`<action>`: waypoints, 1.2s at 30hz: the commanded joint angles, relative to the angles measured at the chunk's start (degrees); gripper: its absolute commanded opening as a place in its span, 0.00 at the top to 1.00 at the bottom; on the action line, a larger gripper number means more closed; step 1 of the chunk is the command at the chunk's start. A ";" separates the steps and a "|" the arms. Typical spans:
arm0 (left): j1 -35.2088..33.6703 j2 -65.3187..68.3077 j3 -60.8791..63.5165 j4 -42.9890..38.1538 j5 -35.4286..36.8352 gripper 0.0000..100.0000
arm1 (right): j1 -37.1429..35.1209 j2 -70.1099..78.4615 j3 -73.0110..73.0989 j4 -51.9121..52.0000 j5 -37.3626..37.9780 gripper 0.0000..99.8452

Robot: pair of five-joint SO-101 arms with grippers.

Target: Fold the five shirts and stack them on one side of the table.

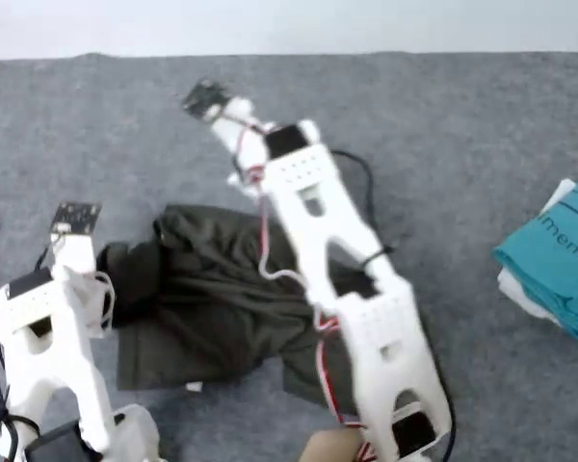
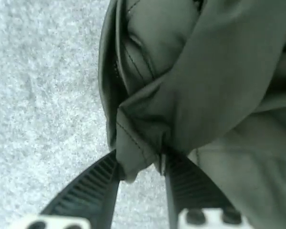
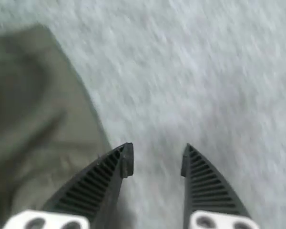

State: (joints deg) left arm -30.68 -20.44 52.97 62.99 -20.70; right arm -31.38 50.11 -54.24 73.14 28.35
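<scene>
At the left of the grey table cover (image 1: 482, 135), the left arm (image 1: 48, 327) stood over one end of a dark olive shirt (image 1: 212, 298). The left gripper (image 2: 140, 164) was part open around a bunched fold of that shirt, the fabric lying between its ribbed fingers (image 2: 90, 186). The shirt lay crumpled mid-table, partly under the right arm (image 1: 352, 289), which stretched across it toward the far side. The right gripper (image 3: 155, 160) hung released, jaws apart, above bare cover just beside the shirt's edge. At the right edge sat a stack of folded shirts (image 1: 559, 260), a teal one on top, well apart from the rest.
</scene>
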 commanded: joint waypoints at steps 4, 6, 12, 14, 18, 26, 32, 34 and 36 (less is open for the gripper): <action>-0.35 -0.53 -0.22 0.70 0.35 0.88 | -7.08 10.59 -20.04 -1.10 -0.26 0.81; -0.35 -0.53 -0.22 0.79 0.35 0.88 | -8.48 14.11 -24.26 -1.10 -0.26 0.81; -0.53 -0.88 1.10 0.79 0.35 0.88 | -10.59 21.14 -29.54 -0.66 -0.26 0.81; -0.62 -0.88 2.07 0.88 0.44 0.88 | -10.77 22.46 -29.63 -0.66 -0.26 0.81; -0.62 -0.88 3.82 0.70 0.44 0.88 | -10.77 24.04 -29.27 -0.57 -0.26 0.81; -0.44 -0.88 4.26 0.79 0.44 0.93 | -10.77 26.07 -29.27 -0.48 0.44 0.81; -0.35 -0.88 4.09 0.53 0.35 0.93 | -11.38 26.24 -29.36 2.15 5.98 0.87; -0.35 -0.88 4.00 0.53 0.35 0.93 | -11.56 26.24 -29.27 2.86 9.67 0.94; -0.35 -0.88 4.00 0.53 0.35 0.93 | -12.09 26.33 -29.27 4.18 13.71 0.99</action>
State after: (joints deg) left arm -30.95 -20.44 57.63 63.08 -20.35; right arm -42.20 77.10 -80.70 75.25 37.05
